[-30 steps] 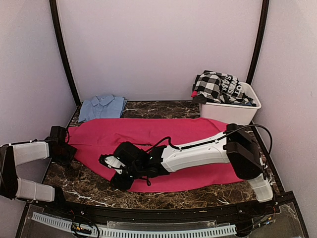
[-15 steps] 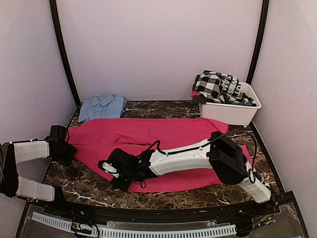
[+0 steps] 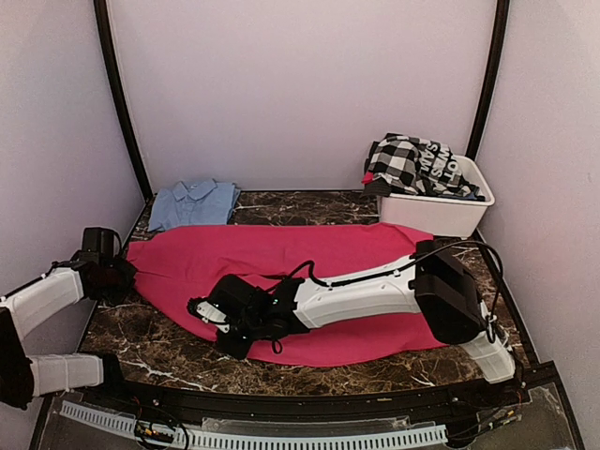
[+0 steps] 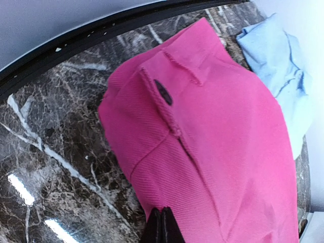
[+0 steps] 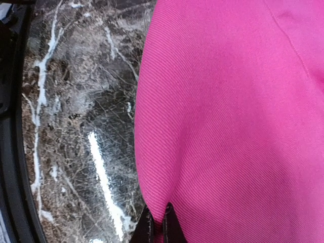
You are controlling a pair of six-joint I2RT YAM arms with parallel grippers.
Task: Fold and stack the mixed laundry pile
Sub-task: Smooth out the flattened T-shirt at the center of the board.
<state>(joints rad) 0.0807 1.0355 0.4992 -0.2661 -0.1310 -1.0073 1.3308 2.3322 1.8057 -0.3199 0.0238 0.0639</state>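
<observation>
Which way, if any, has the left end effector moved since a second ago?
Yes: left end effector moved mostly up.

Illegible lettering on checked garment (image 3: 405, 157)

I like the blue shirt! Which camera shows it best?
The top camera: the whole folded light-blue shirt lies at the back left of the table. The left wrist camera catches only part of the shirt, beside the pink cloth. The right wrist camera shows none.
</observation>
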